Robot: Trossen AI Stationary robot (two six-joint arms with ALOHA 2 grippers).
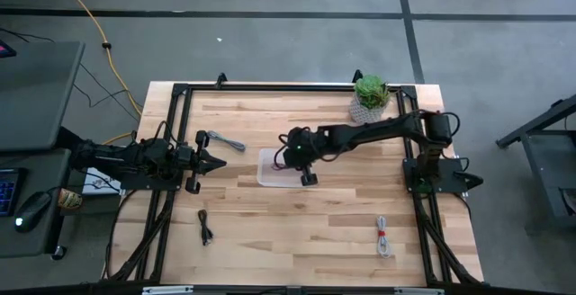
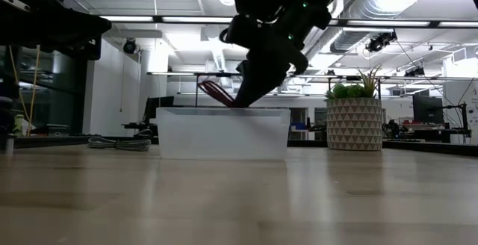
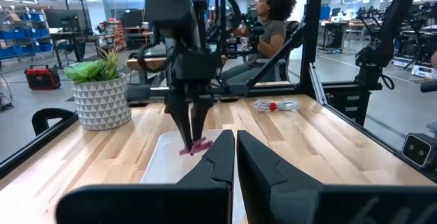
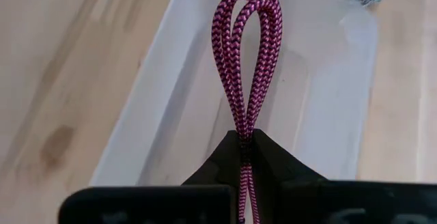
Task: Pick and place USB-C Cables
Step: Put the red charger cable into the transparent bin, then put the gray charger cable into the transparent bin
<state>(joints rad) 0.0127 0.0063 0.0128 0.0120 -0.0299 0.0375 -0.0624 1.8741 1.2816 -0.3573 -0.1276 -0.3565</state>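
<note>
At frame centre, the right claw (image 4: 246,149) pinches the dark red cable (image 4: 247,60) over the clear bin (image 4: 328,115). Released off-centre, its loop may catch the rim and spill out. Left claw (image 1: 216,162) waits closed, centre-left.

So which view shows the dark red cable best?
The right wrist view: the dark red cable fills it, its braided loops pinched in the right hand over the clear bin. The low view shows a loop above the bin wall, the left wrist view a small tuft; the high view shows it only faintly.
</note>
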